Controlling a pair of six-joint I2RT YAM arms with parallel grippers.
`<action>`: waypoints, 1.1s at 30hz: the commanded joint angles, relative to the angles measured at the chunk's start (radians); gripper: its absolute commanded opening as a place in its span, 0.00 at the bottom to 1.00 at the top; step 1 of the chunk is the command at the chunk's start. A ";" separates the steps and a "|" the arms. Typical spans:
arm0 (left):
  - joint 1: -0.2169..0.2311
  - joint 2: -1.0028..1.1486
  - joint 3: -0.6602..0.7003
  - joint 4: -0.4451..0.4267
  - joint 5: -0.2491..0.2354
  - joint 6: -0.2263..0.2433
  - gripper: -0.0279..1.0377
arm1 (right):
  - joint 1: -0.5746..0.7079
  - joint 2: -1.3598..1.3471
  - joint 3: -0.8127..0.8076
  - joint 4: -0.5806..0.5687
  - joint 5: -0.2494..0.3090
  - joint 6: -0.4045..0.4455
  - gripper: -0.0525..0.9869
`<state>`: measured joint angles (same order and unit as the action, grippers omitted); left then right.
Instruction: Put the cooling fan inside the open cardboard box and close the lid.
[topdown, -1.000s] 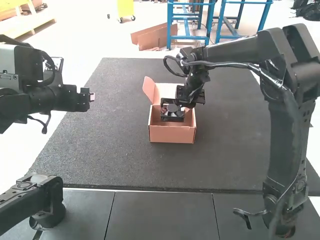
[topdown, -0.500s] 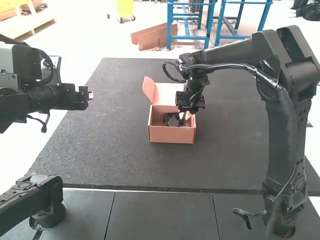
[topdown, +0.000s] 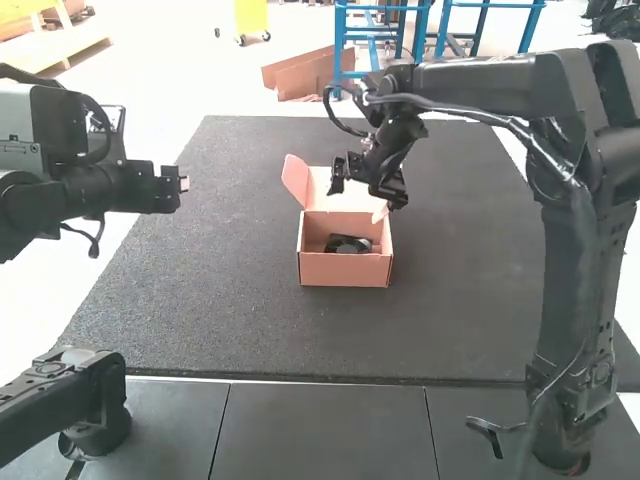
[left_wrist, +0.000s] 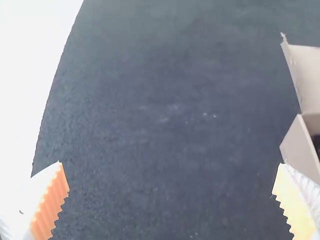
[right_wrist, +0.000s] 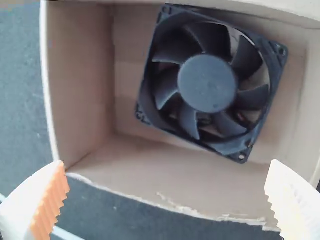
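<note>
The black cooling fan (right_wrist: 205, 87) lies flat on the floor of the open cardboard box (topdown: 344, 262), seen also as the fan (topdown: 347, 243) in the high view. The box lid (topdown: 299, 182) stands up along the far side. My right gripper (topdown: 366, 182) hovers open just above the box's far rim, with nothing between its white ribbed fingers (right_wrist: 37, 205). My left gripper (topdown: 172, 188) hangs open well to the left of the box, above the mat; its orange pads (left_wrist: 49, 202) frame bare mat, and a box (left_wrist: 300, 145) edge shows beside them.
The box stands in the middle of a dark rubber mat (topdown: 220, 300) that has free room on every side. Pale floor borders the mat on the left.
My right gripper lowered the fan into the box, let it go, opened and rose back above the far rim. The left arm barely moved.
</note>
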<state>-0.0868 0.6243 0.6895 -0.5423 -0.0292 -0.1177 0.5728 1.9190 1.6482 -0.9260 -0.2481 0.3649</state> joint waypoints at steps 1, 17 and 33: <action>-0.021 0.034 0.050 0.025 0.000 -0.005 0.94 | -0.045 -0.120 0.035 0.000 -0.030 -0.046 0.92; -0.064 0.310 0.157 0.125 -0.001 -0.069 0.94 | -0.252 -0.500 -0.353 0.308 0.201 -0.222 0.92; -0.047 0.649 0.320 0.228 -0.043 -0.161 0.94 | -0.284 -0.505 -0.530 0.650 0.109 -0.188 0.92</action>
<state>-0.1375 1.2434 0.9604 -0.3347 -0.0547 -0.2573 0.3107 1.3800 1.0977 -0.2840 -0.1085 0.1528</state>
